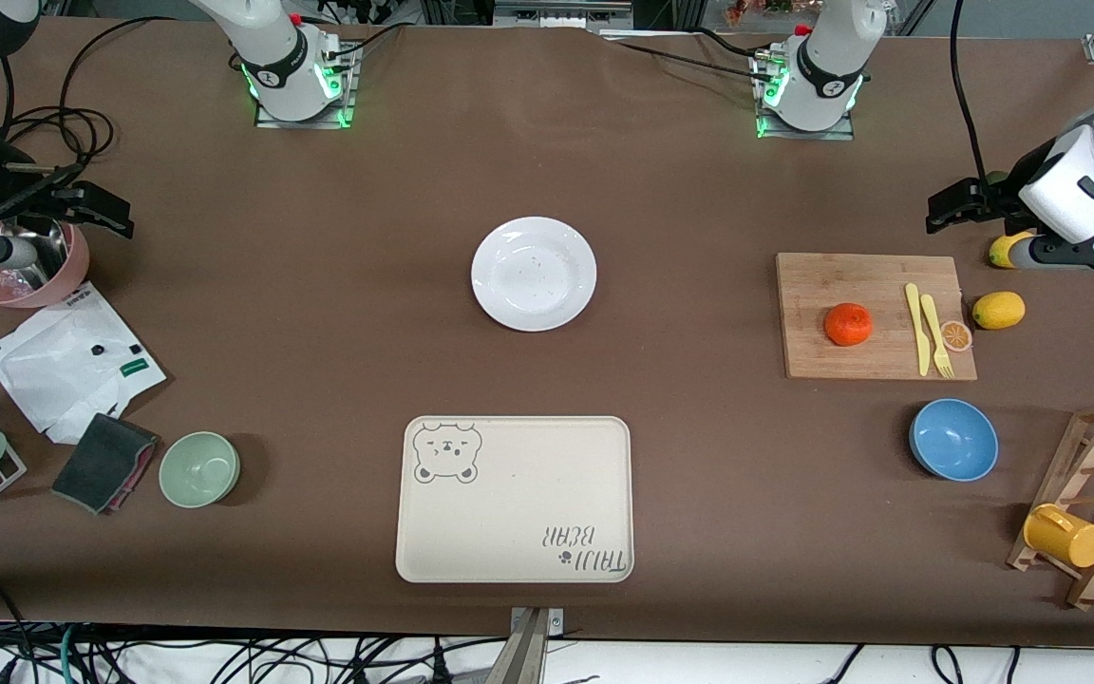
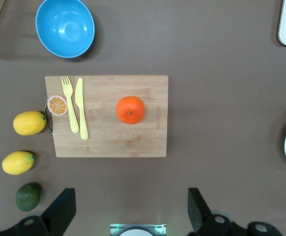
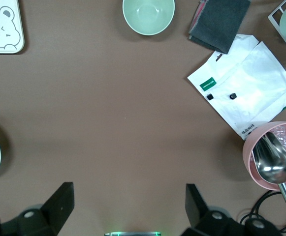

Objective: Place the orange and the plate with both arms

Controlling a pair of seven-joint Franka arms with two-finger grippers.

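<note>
Resting on the cutting board (image 1: 875, 316), orange (image 1: 848, 324) apparently sits clear of wide-spread left tool (image 1: 948, 208).

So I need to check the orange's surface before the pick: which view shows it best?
The left wrist view: the orange sits large and unobstructed on the cutting board. The front view shows it smaller; the right wrist view misses it.

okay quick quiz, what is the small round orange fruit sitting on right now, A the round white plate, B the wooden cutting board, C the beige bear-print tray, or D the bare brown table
B: the small round orange fruit rests on the rectangular wooden cutting board, beside the yellow plastic fork and knife; the round white plate holds nothing.
</note>
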